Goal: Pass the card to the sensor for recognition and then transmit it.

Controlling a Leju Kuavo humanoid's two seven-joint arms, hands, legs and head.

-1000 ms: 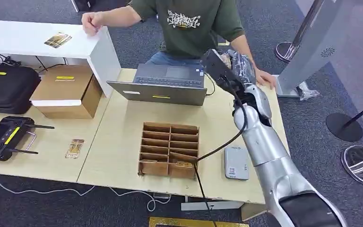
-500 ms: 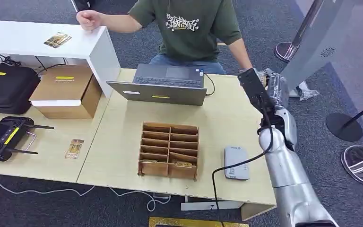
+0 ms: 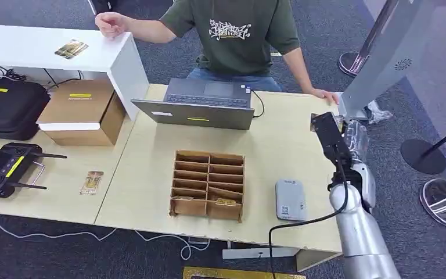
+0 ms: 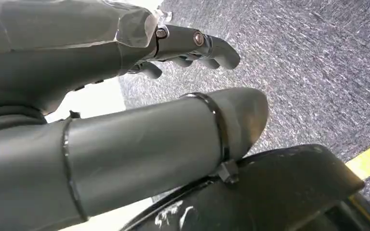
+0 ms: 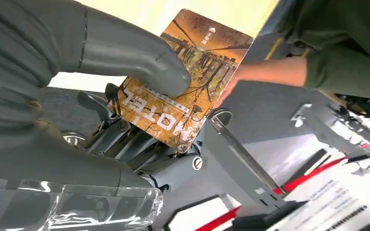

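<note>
Head view: the robot's right arm rises from the lower right, and its right hand (image 3: 348,136) is lifted above the right end of the wooden surface (image 3: 151,174), near the far right corner. Right wrist view: the card (image 5: 185,79), printed with an autumn tree scene and the word "HOTEL", is held in this hand, with the thick grey thumb pressed on its printed face and the darker fingers (image 5: 125,139) behind it; the hand thus grips the card. Beyond the card, a person's forearm (image 5: 274,72) and green sleeve (image 5: 351,67) lie across the background. Left wrist view: the left hand (image 4: 173,53) hangs over grey carpet (image 4: 318,72), its fingers gently curled and apart from the thumb, with nothing in them.

Other items in the head view: a grey sensor (image 3: 290,199) lies flat on the surface, just right of a brown divided cardboard organizer (image 3: 208,185), which has a card in a front compartment. An open laptop (image 3: 200,104) stands at the far edge, in front of the person in the green shirt (image 3: 238,32), whose one hand (image 3: 325,95) rests on the far right corner of the surface and whose other hand (image 3: 110,24) rests on a white shelf (image 3: 46,52). A second card (image 3: 71,49) lies on that shelf, and a third (image 3: 92,182) on the surface at left, near a black controller (image 3: 6,168). A cardboard box (image 3: 81,111) and a black case (image 3: 6,107) stand behind them.
</note>
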